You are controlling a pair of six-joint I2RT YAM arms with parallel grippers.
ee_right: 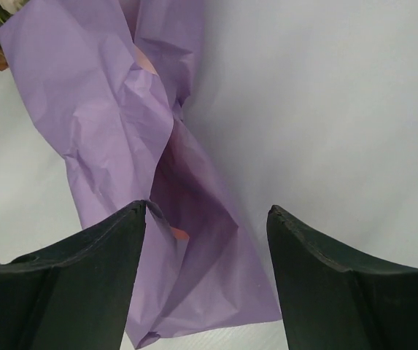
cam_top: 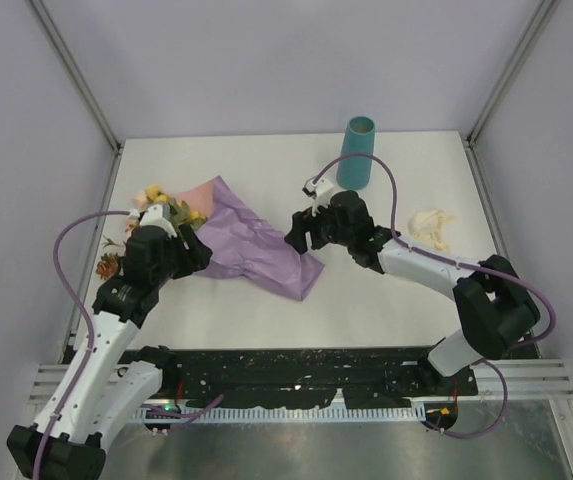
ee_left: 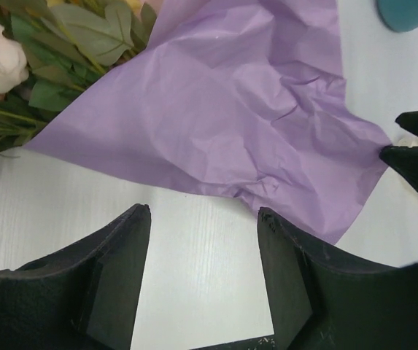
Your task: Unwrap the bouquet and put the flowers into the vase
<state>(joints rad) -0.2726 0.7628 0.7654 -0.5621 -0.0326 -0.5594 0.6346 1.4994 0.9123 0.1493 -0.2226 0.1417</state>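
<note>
Flowers (cam_top: 161, 205) poked from loose purple paper (cam_top: 256, 248); left gripper (ee_left: 205, 217) and right gripper (ee_right: 207, 210) gaped empty; better to peel the paper back gently.

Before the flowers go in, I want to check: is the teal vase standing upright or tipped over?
Upright. In the top view the vase stands on its base, open rim up, with no flowers in it.

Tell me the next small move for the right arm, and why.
Probably lower the right gripper and close its fingers on the loose end of the purple paper, so it can be pulled off the flowers. Both it and the left gripper are open and empty. The paper lies loose right below the right fingers, and it hides the stems.
</note>
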